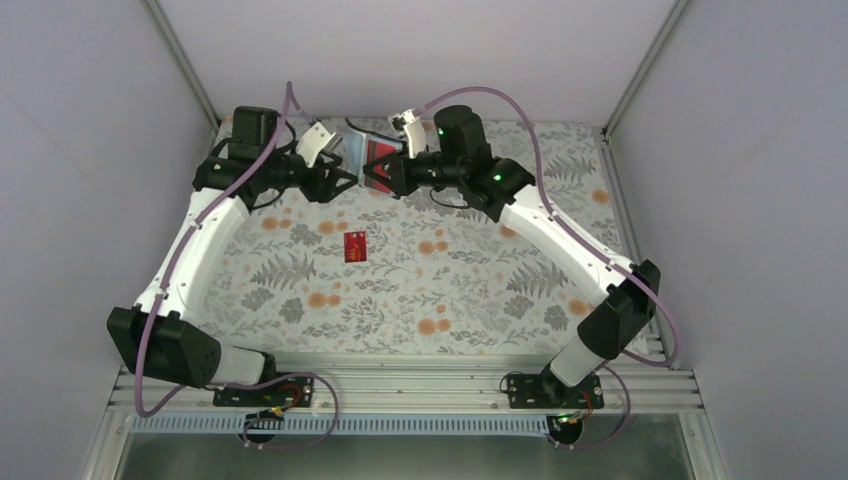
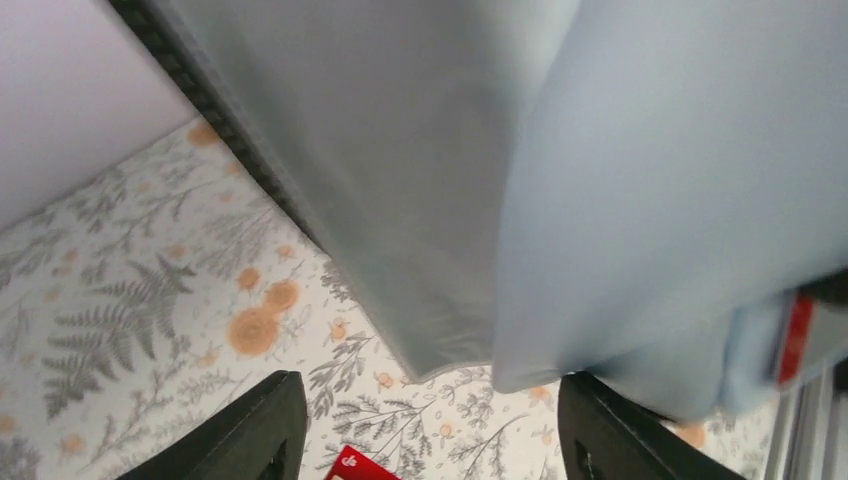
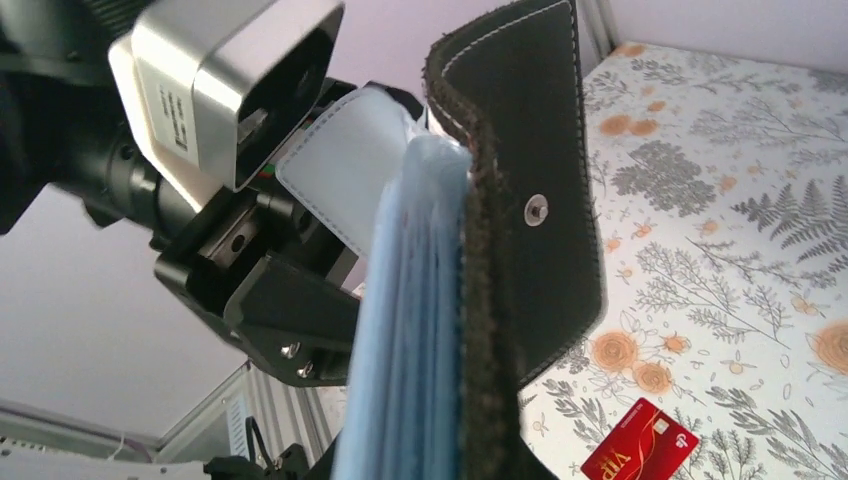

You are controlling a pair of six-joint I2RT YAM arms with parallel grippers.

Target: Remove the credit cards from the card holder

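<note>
Card holder in right end effector

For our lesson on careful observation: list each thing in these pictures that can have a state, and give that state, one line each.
card holder: open, snap undone, held up in the air.
loose red card: out, lying flat on the table.
second red card: in the holder's pocket, not yet out.
left gripper: jaws apart, light blue flap between them.
right gripper: shut on the card holder.
</note>
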